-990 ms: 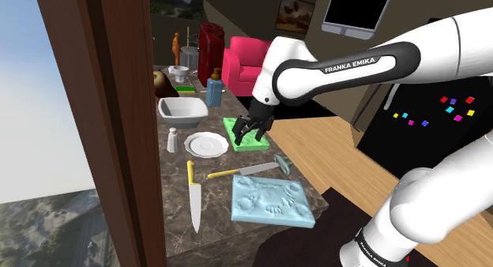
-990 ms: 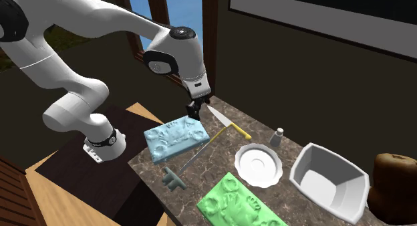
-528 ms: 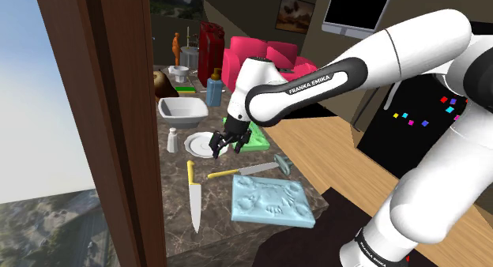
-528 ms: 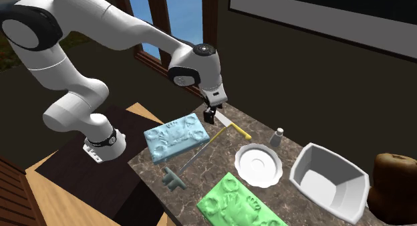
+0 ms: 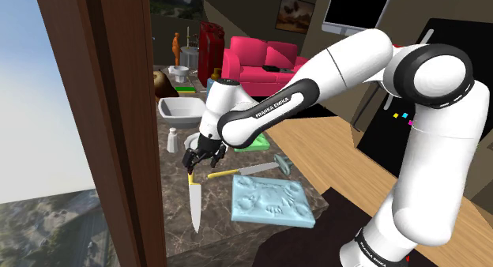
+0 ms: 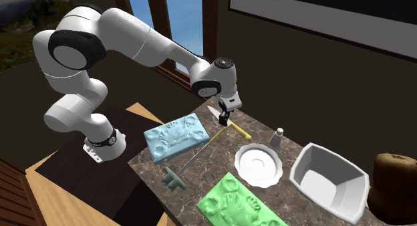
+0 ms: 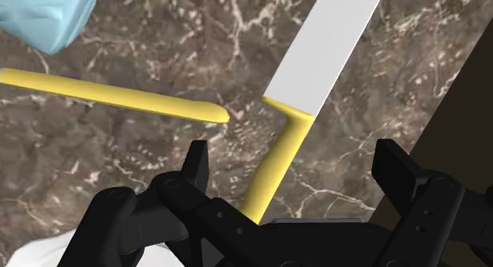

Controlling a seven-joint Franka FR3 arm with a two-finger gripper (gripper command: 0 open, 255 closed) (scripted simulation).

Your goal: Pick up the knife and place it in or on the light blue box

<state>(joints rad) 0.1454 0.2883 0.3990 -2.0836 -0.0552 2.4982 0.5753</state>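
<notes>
Gripper (image 7: 294, 164) wide open, empty, over the handle of the knife (image 7: 328, 48). Knife flat, lower left of shoulder view, near box (image 5: 272, 201). Risk: 1 finger may clip second knife's handle; clearance unclear.

— Knife (image 5: 194, 196)?
— Flat on the dark marbled counter (image 5: 175, 214). Pale grey blade, slim yellow handle curving out into a small guard at the blade's heel. Along the counter's edge at the shoulder view's left, tip toward the camera.
— And the light blue box (image 5: 272, 201)?
— Flat on the same counter, near the knife's blade but not touching it. Low and rectangular, with a bumpy relief across the top.
</notes>
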